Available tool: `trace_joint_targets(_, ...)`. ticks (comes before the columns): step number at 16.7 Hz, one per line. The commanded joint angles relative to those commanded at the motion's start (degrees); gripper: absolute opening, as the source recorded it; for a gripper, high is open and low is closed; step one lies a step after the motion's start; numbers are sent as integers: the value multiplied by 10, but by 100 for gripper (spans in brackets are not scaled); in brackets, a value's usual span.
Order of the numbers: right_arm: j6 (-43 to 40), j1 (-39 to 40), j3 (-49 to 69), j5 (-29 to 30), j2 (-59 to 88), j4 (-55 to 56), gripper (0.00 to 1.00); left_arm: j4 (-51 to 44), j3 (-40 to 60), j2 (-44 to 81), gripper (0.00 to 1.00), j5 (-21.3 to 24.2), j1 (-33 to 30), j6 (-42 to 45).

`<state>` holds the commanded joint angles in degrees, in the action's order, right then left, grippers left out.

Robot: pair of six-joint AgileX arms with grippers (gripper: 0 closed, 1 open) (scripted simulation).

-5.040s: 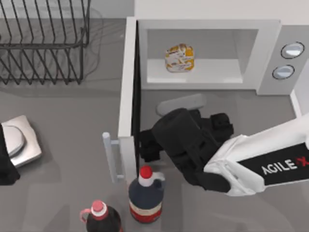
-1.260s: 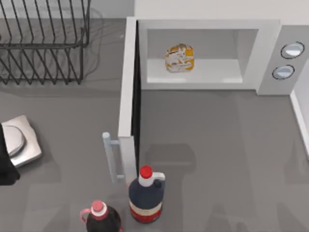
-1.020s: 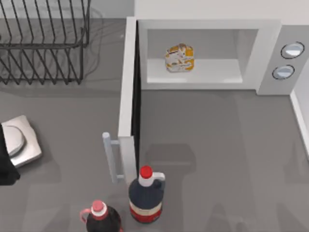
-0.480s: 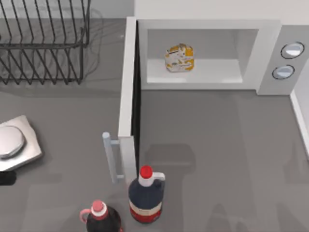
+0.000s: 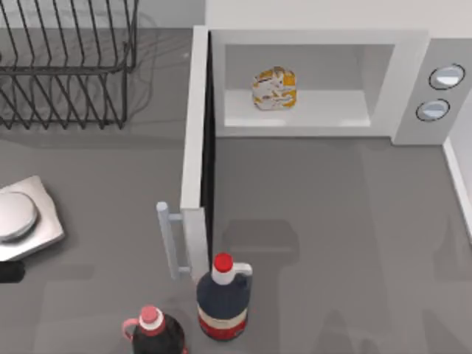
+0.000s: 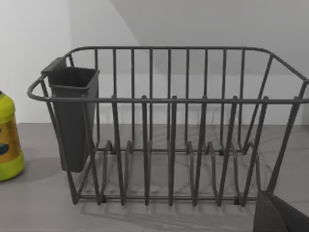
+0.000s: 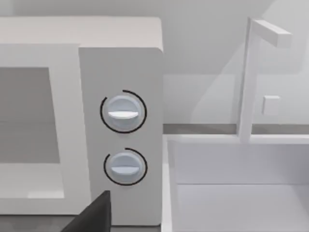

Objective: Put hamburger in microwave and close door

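Observation:
The hamburger (image 5: pixel 273 88), a cream lump with orange blotches, sits on the floor of the microwave (image 5: pixel 317 118) cavity at the back of the table. The door (image 5: pixel 195 140) stands swung fully open, edge-on, pointing toward the front, with its pale bar handle (image 5: pixel 169 240) on its left face. A dark sliver of my left arm (image 5: pixel 7 272) lies at the table's left edge. One dark fingertip (image 6: pixel 281 218) of the left gripper faces the wire rack. One dark fingertip (image 7: pixel 92 218) of the right gripper shows in front of the microwave's dials (image 7: pixel 123 112).
Two red-capped dark bottles (image 5: pixel 223 299) (image 5: pixel 155 332) stand just in front of the door's free end. A black wire rack (image 5: pixel 66 66) is at the back left and a silver scale (image 5: pixel 21 221) at the left. A white basin (image 7: pixel 231 188) adjoins the microwave's right side. A yellow-green bottle (image 6: pixel 8 140) stands beside the rack.
The right arm, which was in front of the open microwave five seconds ago, has pulled away. The left arm's dark shape slid off the scale toward the front. Hamburger and door are unmoved.

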<state>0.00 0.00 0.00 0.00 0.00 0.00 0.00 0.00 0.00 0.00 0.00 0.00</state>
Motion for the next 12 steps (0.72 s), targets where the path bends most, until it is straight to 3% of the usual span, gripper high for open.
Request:
trace_joint_targets(7, 0, 0, 0, 0, 0, 0, 100, -3, -2, -5, 0, -6, -9, 0)
trace_joint_targets(12, 0, 0, 0, 0, 0, 0, 100, -22, -16, -38, 0, -103, -103, -1)
